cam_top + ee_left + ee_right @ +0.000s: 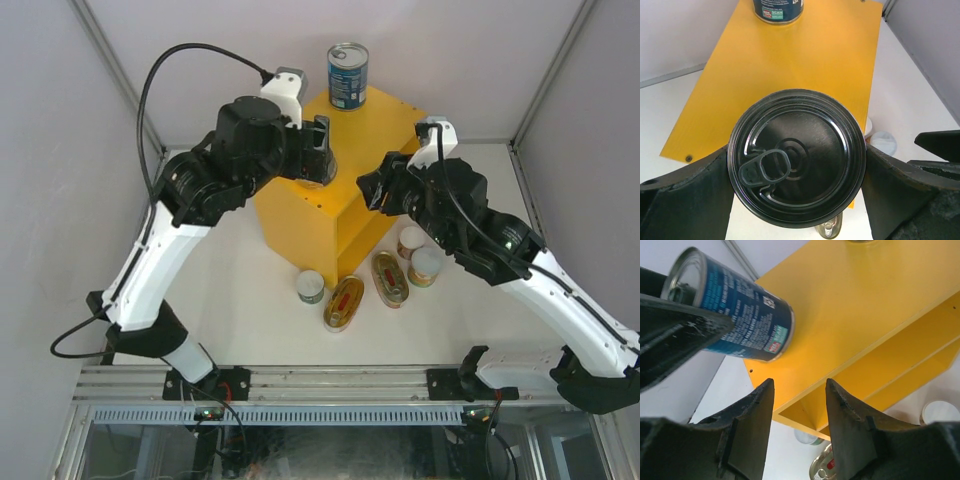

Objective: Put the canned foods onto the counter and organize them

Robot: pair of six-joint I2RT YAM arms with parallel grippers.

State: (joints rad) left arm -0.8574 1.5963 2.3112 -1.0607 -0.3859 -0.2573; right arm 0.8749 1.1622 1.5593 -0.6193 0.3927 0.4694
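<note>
The yellow counter stands mid-table. One tall blue-labelled can is upright on its far end, also visible in the left wrist view. My left gripper is shut on a second blue can over the counter's near-left corner. Its base is at or just above the top; I cannot tell whether they touch. The right wrist view shows that can's label. My right gripper hangs open and empty beside the counter's near-right side. Three small round cans and two oval tins lie on the table.
The loose cans sit close to the counter's open front, where its inner shelf shows. White walls and metal frame posts close in the back and sides. A rail runs along the near edge.
</note>
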